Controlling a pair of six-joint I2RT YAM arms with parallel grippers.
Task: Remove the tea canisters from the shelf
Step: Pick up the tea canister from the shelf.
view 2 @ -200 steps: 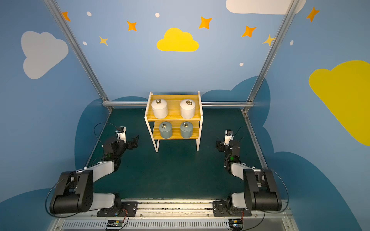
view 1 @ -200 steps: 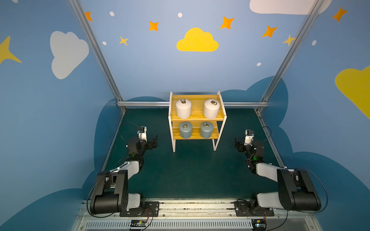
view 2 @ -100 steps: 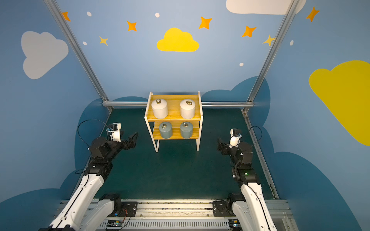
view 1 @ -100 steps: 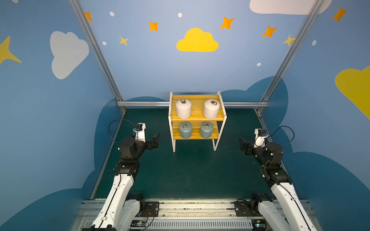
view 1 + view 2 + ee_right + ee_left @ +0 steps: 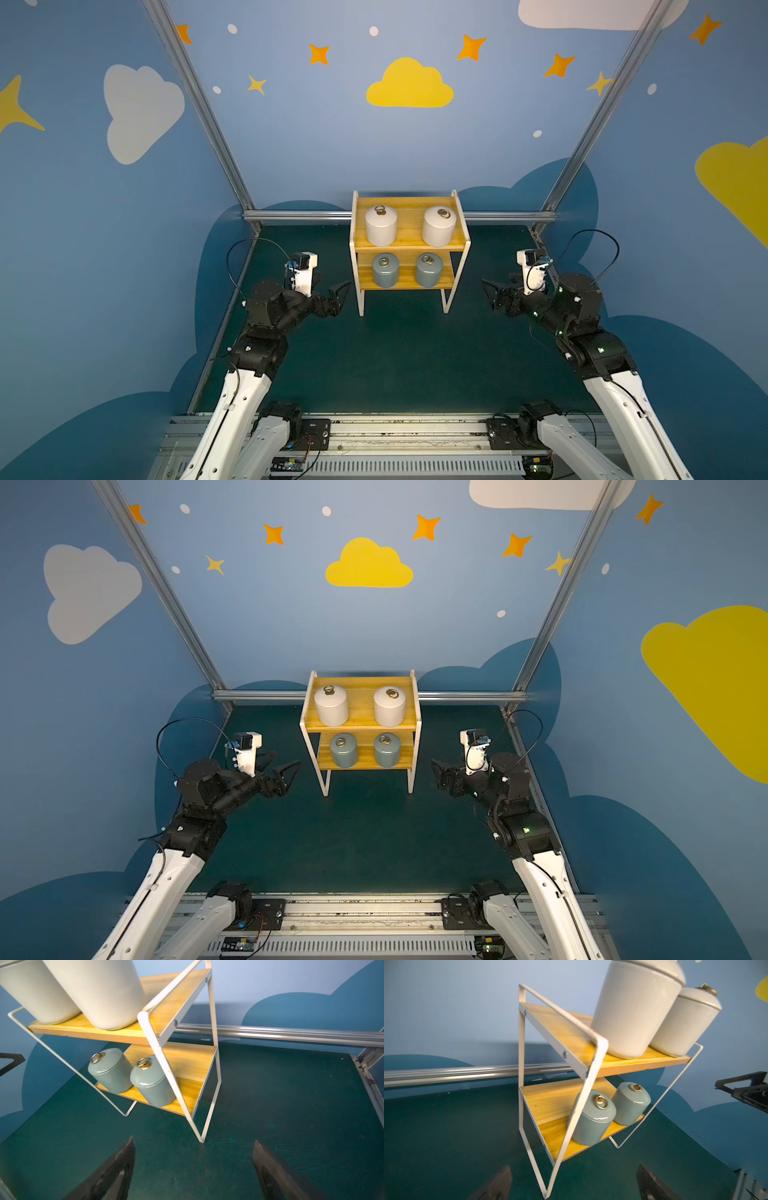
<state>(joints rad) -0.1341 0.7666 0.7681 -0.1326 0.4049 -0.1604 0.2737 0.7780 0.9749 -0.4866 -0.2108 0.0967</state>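
Observation:
The shelf point(image 5: 409, 224) stands at the back middle of the mat, seen in both top views. Two white tea canisters point(image 5: 381, 226) point(image 5: 439, 226) sit on its top board and two grey-blue ones point(image 5: 385, 271) point(image 5: 429, 270) on the lower board. My left gripper point(image 5: 332, 291) hovers open just left of the shelf's front leg, holding nothing. My right gripper point(image 5: 496, 291) hovers open a little right of the shelf, also holding nothing. In the left wrist view the left gripper point(image 5: 573, 1167) faces the shelf's side frame point(image 5: 593, 1068). In the right wrist view the right gripper point(image 5: 193, 1140) faces the shelf leg point(image 5: 200, 1138).
A dark green mat point(image 5: 395, 353) covers the floor. An aluminium rail point(image 5: 299, 215) runs along the back behind the shelf, and blue walls close in on both sides. The arms' base rail point(image 5: 395, 436) lies at the front edge.
Both arms have unfolded from a low, tucked pose and lifted their grippers, which now point in at the shelf from either side. The canisters have not moved.

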